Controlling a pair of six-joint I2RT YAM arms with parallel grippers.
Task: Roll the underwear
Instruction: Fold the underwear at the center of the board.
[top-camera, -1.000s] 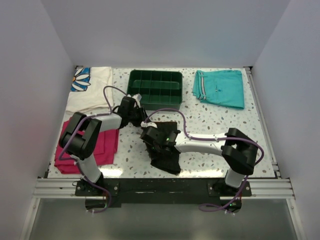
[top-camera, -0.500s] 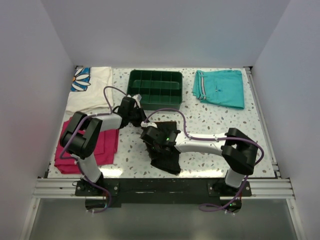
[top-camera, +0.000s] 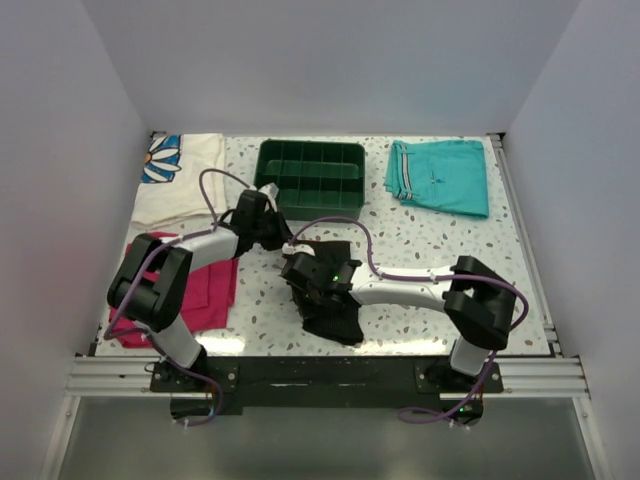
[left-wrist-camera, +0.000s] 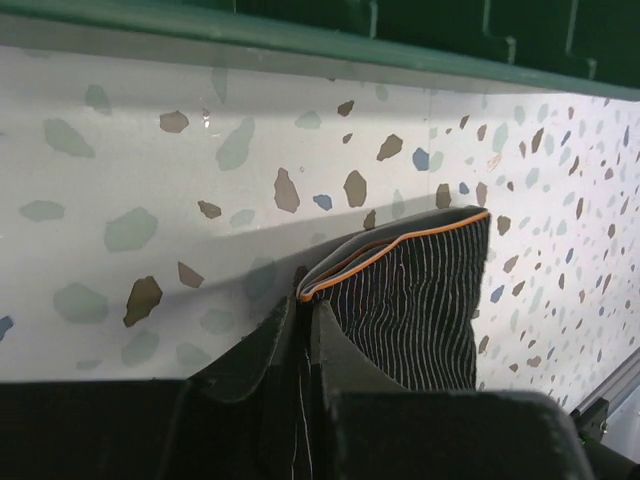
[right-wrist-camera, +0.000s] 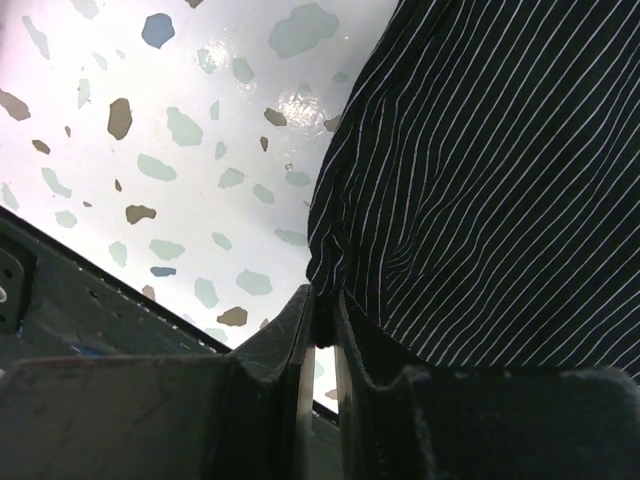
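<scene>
The underwear (top-camera: 335, 318), black with fine white stripes, lies crumpled on the speckled table in front of the arms. In the left wrist view its orange-edged hem (left-wrist-camera: 400, 245) runs up to my left gripper (left-wrist-camera: 303, 305), which is shut on the hem's corner. In the top view the left gripper (top-camera: 287, 242) sits at the cloth's far left corner. My right gripper (right-wrist-camera: 326, 308) is shut on a bunched edge of the underwear (right-wrist-camera: 500, 180). From above, the right gripper (top-camera: 306, 272) is over the cloth's left side, and its body hides the middle of the cloth.
A dark green divided tray (top-camera: 312, 177) stands just behind the left gripper, with its wall (left-wrist-camera: 300, 30) close. Teal shorts (top-camera: 440, 175) lie at the back right, a magenta folded cloth (top-camera: 205, 290) at the left, and a white flowered cloth (top-camera: 180, 180) at the back left.
The left gripper has shut on the hem corner. The left arm's elbow has swung left and toward the front, and its wrist has moved slightly toward the tray. The right arm has held still.
</scene>
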